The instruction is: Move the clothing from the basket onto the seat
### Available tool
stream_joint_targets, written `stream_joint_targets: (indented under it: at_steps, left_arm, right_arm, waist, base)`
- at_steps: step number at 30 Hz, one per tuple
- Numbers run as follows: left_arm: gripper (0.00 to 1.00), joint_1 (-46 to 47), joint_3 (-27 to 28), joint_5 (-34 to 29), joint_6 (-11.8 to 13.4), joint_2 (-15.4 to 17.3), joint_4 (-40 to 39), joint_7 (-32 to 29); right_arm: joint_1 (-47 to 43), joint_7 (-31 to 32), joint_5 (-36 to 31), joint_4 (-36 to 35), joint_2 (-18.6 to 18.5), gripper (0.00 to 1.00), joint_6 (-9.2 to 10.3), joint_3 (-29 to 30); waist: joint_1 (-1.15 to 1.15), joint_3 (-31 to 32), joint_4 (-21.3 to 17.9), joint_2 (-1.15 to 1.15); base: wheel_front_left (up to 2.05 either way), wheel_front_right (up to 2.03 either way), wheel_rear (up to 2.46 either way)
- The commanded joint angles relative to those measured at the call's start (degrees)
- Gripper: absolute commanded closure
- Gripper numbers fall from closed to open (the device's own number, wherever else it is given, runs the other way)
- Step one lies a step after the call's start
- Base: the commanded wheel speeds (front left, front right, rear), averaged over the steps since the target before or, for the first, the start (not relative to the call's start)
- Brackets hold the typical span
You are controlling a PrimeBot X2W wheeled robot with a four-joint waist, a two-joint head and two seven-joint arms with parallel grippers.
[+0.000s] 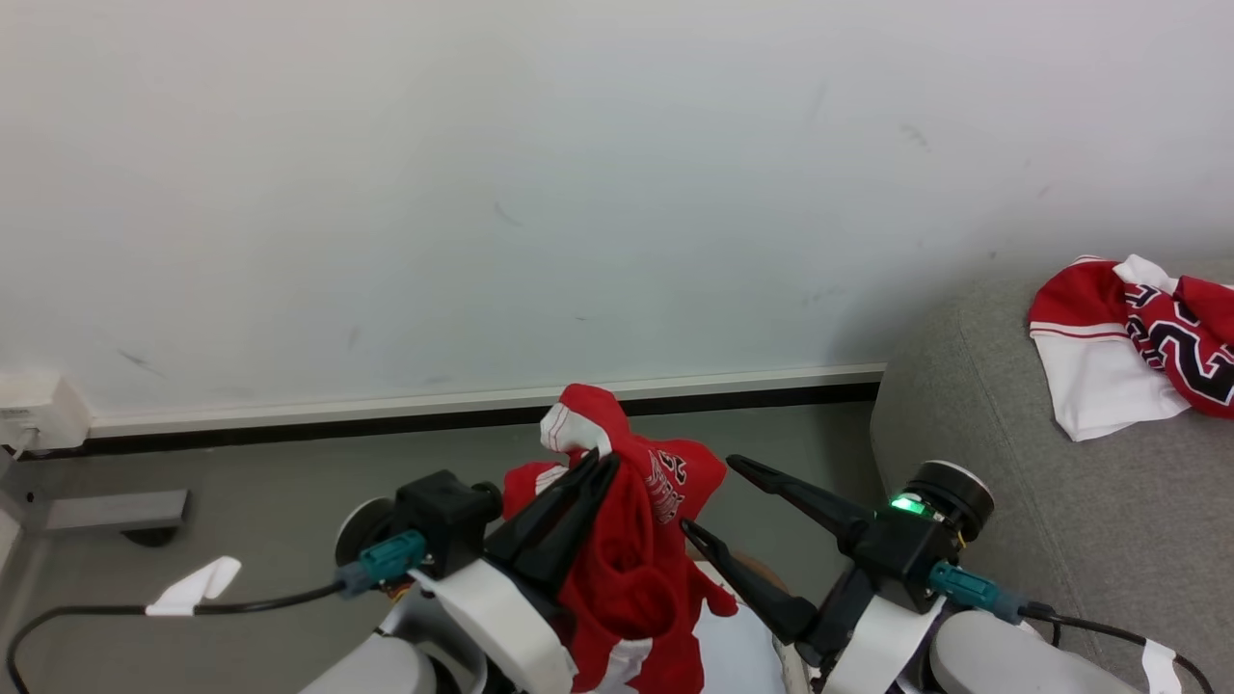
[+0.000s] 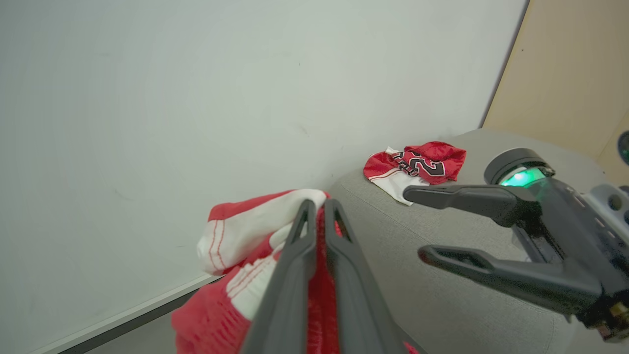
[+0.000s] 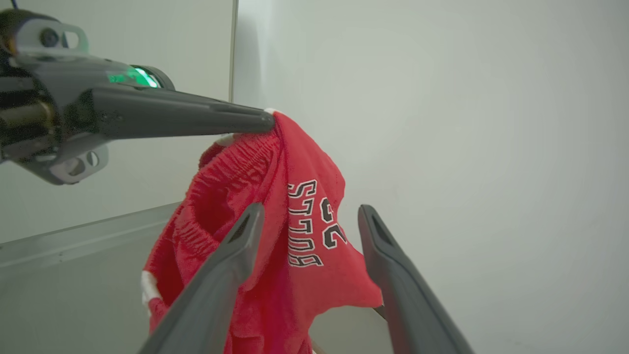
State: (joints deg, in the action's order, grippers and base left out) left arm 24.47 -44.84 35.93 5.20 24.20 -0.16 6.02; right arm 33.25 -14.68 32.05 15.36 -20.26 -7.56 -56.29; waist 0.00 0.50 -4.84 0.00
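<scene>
1. The wall (image 1: 578,193) is pale and plain. It runs behind the seat and carries on past the seat's left end, with a light skirting strip (image 1: 482,397) along its foot.

2. The seat (image 1: 1060,501) is large, covered in light grey woven fabric and rounded at the edges. It is the reference for all positions below.

3. The floor (image 1: 289,472) is grey and lies to the left of the seat, between the seat's end and the wall.

4. The first garment (image 1: 636,569) is red with white striped trim and black-and-white lettering. It hangs in the air to the left of the seat, clear of the cushion and above the floor. It droops from its top fold.

5. The second garment (image 1: 1128,357) is red and white with a large number. It lies crumpled on top of the seat, near the wall and well apart from the first garment.

6. The left pincer (image 1: 603,463) is closed on the top fold of the first garment. Its two dark fingers are pressed together with cloth between them. It is positioned to the left of the seat.

7. The right pincer (image 1: 710,494) is open and holds nothing. It is positioned between the first garment and the seat's left end, fingers pointing towards the cloth. In the right wrist view the lettered panel hangs just beyond its spread fingers. Contact with the cloth cannot be determined.

8. A green light (image 1: 906,503) is lit on the right wrist, just beside the seat's end.
</scene>
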Motion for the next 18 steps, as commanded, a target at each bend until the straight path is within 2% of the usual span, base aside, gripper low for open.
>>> stream_joint_targets:
  at_steps: [1, 6, 12, 14, 15, 16, 18]
  left_arm:
    - [1.00, 0.54, -0.29, -0.13, -0.34, -0.05, -0.30, -0.28]
    - [1.00, 0.83, -1.55, -0.69, -0.80, -0.65, -1.18, -0.91]
    - [1.00, 1.49, -2.71, -0.76, -1.33, -1.29, -1.89, -1.52]
    - [1.00, 1.72, -2.83, -0.79, -1.44, -1.47, -2.08, -1.56]
    - [1.00, 1.78, -2.89, -0.78, -1.42, -1.56, -2.18, -1.56]
    - [1.00, 1.80, -2.94, -0.77, -1.40, -1.61, -2.28, -1.57]
    - [1.00, 1.78, -2.99, -0.73, -1.39, -1.60, -2.49, -1.55]
  right_arm:
    - [2.09, -0.17, 1.44, 1.01, 0.16, 0.00, 0.15, -1.83]
    - [6.01, -0.51, 4.20, 4.31, 1.77, 0.00, 0.15, -7.05]
    - [7.99, -0.55, 8.95, 6.33, 3.59, 0.00, 0.14, -10.60]
    - [8.26, -0.55, 9.94, 7.13, 3.79, 0.69, 0.14, -10.61]
    - [8.21, -0.53, 10.40, 7.59, 4.01, 0.93, 0.14, -10.47]
    - [8.20, -0.52, 10.74, 7.85, 4.23, 1.00, 0.14, -10.55]
    - [8.12, -0.53, 11.41, 8.02, 4.44, 1.00, 0.14, -10.52]
  waist:
    - [0.00, 0.02, 0.20, 0.00]
    - [0.00, 0.08, 0.80, 0.00]
    - [0.00, 0.04, 1.47, 0.00]
    - [0.00, 0.07, 1.60, 0.00]
    - [0.00, 0.07, 1.65, 0.00]
    - [0.00, 0.07, 1.70, 0.00]
    - [0.00, 0.08, 1.76, 0.00]
  base:
    - [0.00, 0.00, 0.00]
    - [0.00, 0.00, 0.00]
    - [0.00, 0.00, 0.00]
    - [0.00, 0.00, 0.00]
    - [0.00, 0.00, 0.00]
    - [0.00, 0.00, 0.00]
    - [0.00, 0.00, 0.00]
